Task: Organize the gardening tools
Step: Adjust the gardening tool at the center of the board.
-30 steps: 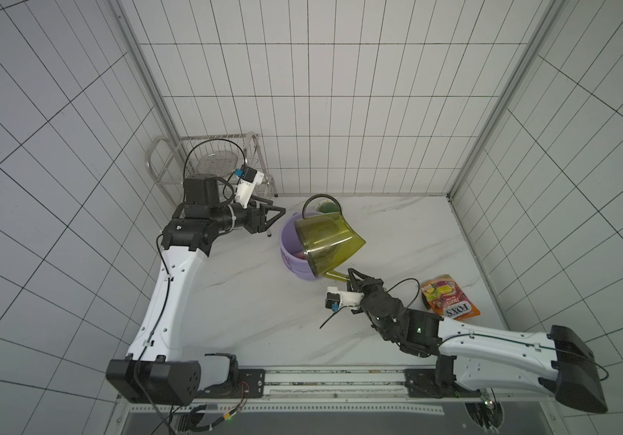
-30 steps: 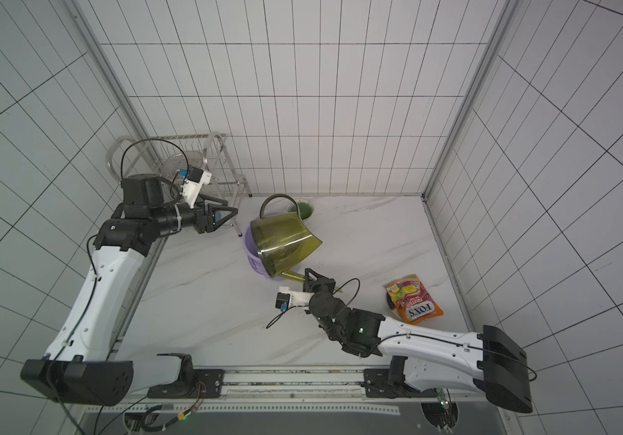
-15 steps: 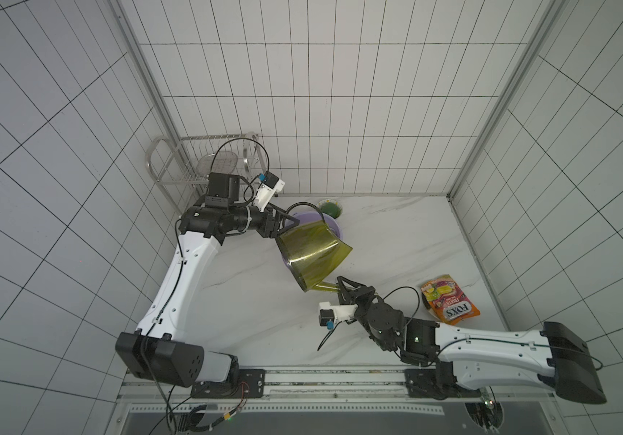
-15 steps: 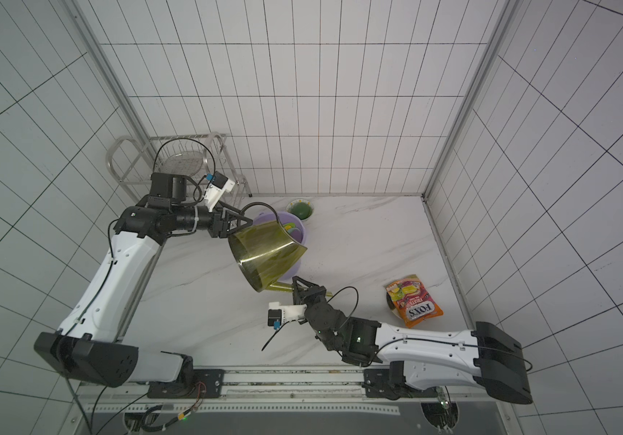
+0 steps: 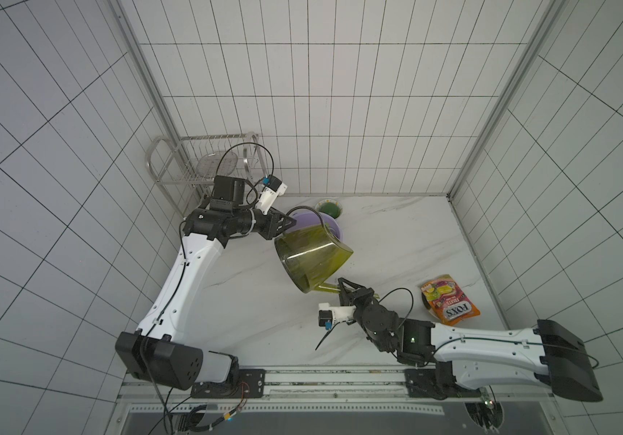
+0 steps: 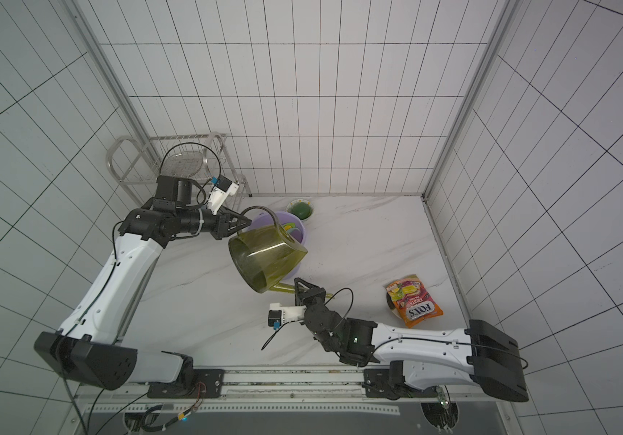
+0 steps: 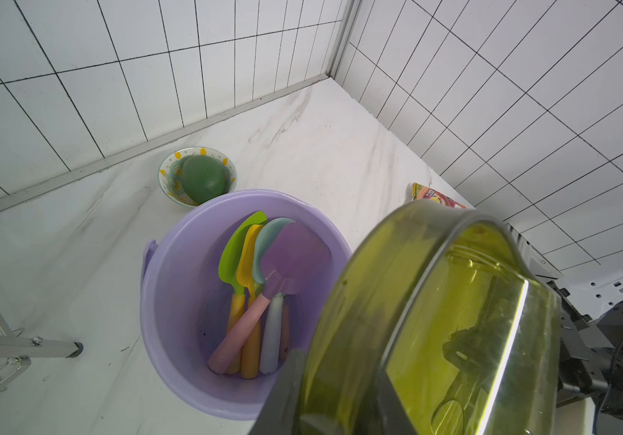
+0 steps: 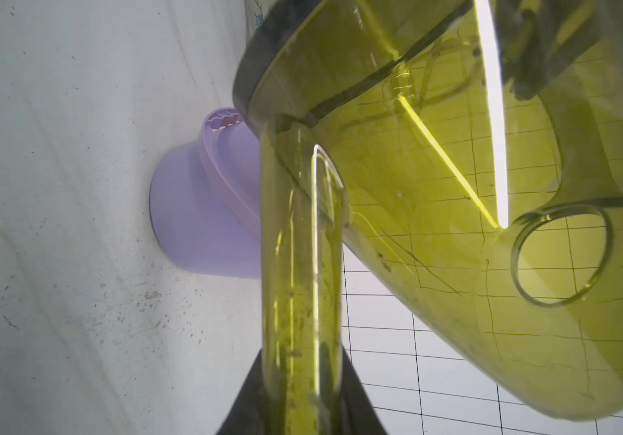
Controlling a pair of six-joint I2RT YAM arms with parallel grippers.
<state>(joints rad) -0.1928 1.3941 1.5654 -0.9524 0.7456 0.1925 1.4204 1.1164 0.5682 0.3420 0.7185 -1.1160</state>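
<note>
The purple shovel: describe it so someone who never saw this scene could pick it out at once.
Find the lilac bucket on the marble table. Among the shovels leaning inside, the purple shovel has the only squared blade, on a pink handle.

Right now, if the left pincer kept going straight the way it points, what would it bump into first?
The watering can: its thin handle sits right at the tips of the left pincer, which look closed on it. Behind it lies the purple bucket, but depth is unclear.

The orange snack bag (image 5: 449, 305) reads "FOX'S".
</note>
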